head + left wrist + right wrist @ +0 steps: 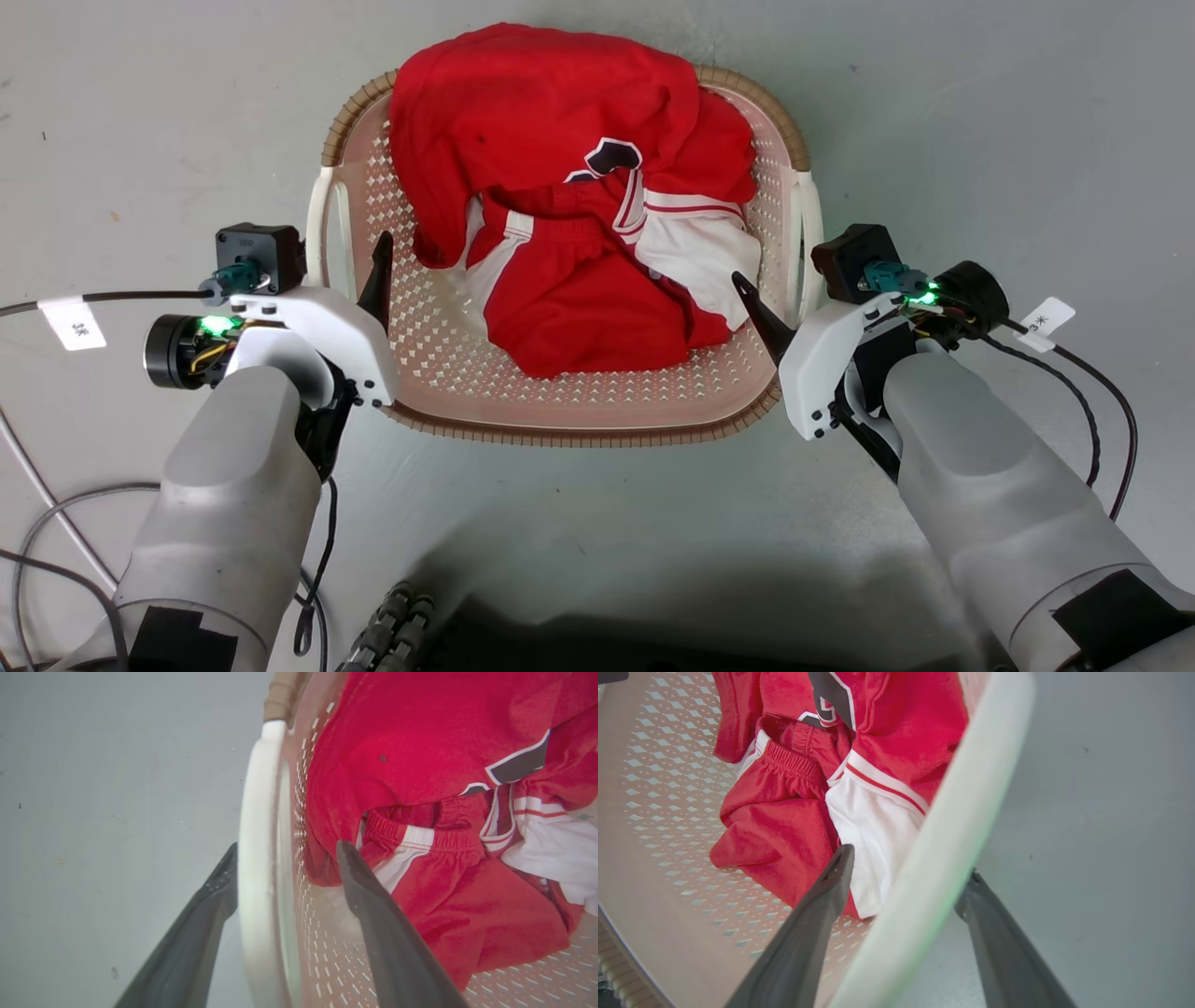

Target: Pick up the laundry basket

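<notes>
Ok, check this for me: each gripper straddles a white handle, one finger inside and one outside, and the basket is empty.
Wrong on one point: the basket holds red and white clothes, as the head view shows. The rest stands: the left gripper straddles the left handle and the right gripper the right handle, one finger inside and one outside.

Grey forearms [233,485], white wrists [317,322], black cables [149,296]

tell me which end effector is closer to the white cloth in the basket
Right. The right end effector straddles the right handle, its inner finger beside the white cloth. The left end effector straddles the left handle, across the basket from it.
</notes>
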Robot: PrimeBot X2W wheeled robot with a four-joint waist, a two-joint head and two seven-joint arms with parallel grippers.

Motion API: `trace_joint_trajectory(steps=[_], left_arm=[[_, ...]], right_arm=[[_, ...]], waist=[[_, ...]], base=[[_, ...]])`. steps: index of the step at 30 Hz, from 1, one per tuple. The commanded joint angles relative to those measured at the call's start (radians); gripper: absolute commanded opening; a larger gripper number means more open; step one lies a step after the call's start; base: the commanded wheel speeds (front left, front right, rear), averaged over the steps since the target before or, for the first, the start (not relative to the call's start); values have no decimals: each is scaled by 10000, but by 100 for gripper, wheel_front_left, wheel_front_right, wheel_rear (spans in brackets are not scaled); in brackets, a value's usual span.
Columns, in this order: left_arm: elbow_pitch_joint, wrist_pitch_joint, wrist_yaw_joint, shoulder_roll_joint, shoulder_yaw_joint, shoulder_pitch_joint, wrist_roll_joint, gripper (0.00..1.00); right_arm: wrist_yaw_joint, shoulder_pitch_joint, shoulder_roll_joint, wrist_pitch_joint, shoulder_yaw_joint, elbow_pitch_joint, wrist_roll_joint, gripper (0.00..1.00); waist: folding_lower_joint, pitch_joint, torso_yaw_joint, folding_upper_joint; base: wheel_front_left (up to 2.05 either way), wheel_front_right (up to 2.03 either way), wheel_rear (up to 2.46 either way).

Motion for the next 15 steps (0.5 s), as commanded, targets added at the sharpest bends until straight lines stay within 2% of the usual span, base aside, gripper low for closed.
trace_joint_trajectory(steps=[1,3,4,5,6,15], left_arm=[[68,-28,14,-22,-117,-178,-113,100],[94,-28,14,-29,-266,-212,-165,100],[137,-28,14,-47,-340,-207,-217,48],[166,-28,14,-60,-416,-207,-275,21],[181,-28,14,-58,-478,-234,-307,2],[199,-27,15,-97,-1093,-131,-775,0]], right_arm=[[-20,-145,-68,43,-36,106,-23,100],[-20,-177,-68,62,-51,137,-39,100],[-20,-204,-68,65,-67,160,-59,33],[-20,-225,-69,79,-69,186,-88,0],[-20,-233,-69,93,-70,201,-79,0],[12,-121,-88,161,-61,284,-149,0]], waist=[[0,42,19,0],[0,67,39,0],[0,71,49,0],[0,70,59,0],[0,66,69,0],[0,-193,122,0]], base=[[0,0,0],[0,0,0],[0,0,0],[0,0,0],[0,0,0],[0,0,0]])
